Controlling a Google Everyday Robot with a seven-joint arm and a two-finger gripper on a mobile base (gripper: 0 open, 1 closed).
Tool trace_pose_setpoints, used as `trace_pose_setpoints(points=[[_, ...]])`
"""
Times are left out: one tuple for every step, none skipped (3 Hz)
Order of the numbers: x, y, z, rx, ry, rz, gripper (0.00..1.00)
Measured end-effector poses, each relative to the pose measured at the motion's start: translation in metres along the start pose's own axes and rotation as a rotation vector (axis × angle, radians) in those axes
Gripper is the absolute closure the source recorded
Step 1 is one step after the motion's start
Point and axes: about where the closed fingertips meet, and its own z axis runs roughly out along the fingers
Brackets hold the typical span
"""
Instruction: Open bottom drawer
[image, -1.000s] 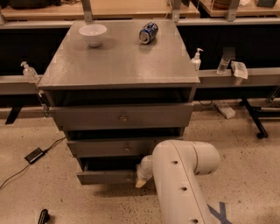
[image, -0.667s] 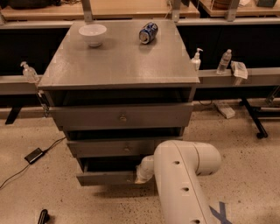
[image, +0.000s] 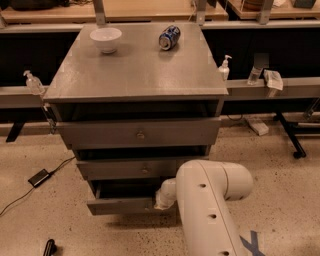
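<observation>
A lab or workshop: speckled hard floor (image: 280, 200), metal-framed benches (image: 150, 10) with wooden tops behind a grey cabinet's worktop (image: 135, 70), a pump bottle (image: 224, 67) on the rail, a power brick (image: 38, 177) trailing loose cable. The robot's claw (image: 161, 200) sits at the bottom drawer (image: 120, 205) front.

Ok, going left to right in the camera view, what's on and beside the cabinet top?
Clear pump bottle, white bowl, tipped blue can, white pump bottle, small clear bottle. Lower down, the hand is at the bottom drawer.

No legible text anywhere, blue can (image: 169, 37) print unreadable (pattern only), claw (image: 164, 200) at bottom drawer (image: 120, 205) front
</observation>
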Motion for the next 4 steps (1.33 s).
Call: trace_pose_setpoints(points=[[0.0, 0.0001, 0.0, 0.0, 0.0, 0.0, 1.0], [0.0, 0.0001, 0.0, 0.0, 0.0, 0.0, 1.0], [-0.0001, 0.0002, 0.0, 0.0, 0.0, 0.0, 1.0], [-0.0001, 0.0002, 0.0, 0.0, 0.0, 0.0, 1.0]])
